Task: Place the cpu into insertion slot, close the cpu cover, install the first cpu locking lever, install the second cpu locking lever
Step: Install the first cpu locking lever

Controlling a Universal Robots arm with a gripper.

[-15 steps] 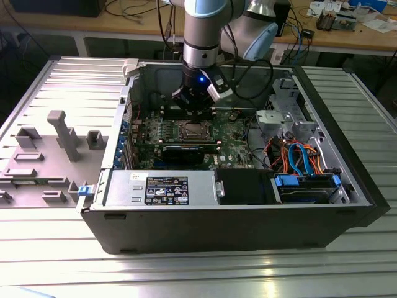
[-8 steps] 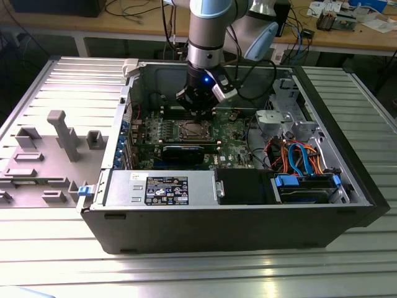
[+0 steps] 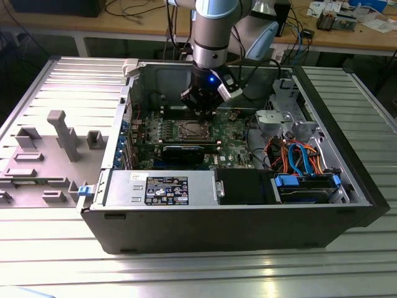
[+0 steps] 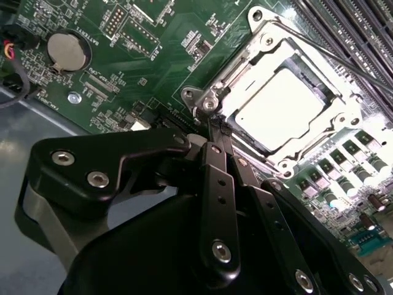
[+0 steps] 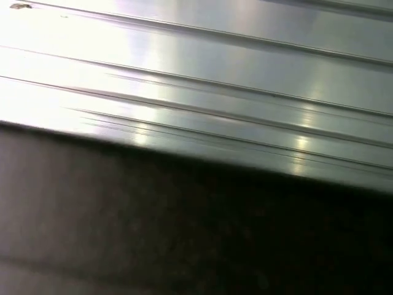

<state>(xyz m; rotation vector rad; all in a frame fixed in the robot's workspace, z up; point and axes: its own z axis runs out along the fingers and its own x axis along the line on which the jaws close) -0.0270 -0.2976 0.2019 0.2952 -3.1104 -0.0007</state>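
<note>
The cpu (image 4: 279,107) lies flat in the insertion slot (image 3: 180,131) on the green motherboard, its silvery top showing through the window of the cpu cover (image 4: 242,77), which is down over it. A thin wire locking lever (image 4: 344,61) runs along one side of the socket. My gripper (image 4: 216,126) is shut, its two narrow fingers pressed together with their tips at a corner of the socket frame. In the exterior view the gripper (image 3: 200,113) hangs inside the open computer case, just behind the socket.
Long memory slots (image 4: 362,24) run beside the socket and a coin battery (image 4: 64,50) sits on the board. A black graphics card (image 3: 183,152), the power supply box (image 3: 164,188) and a drive cage with cables (image 3: 298,158) crowd the case. Grey fixtures (image 3: 62,133) stand on the ribbed table (image 5: 196,74).
</note>
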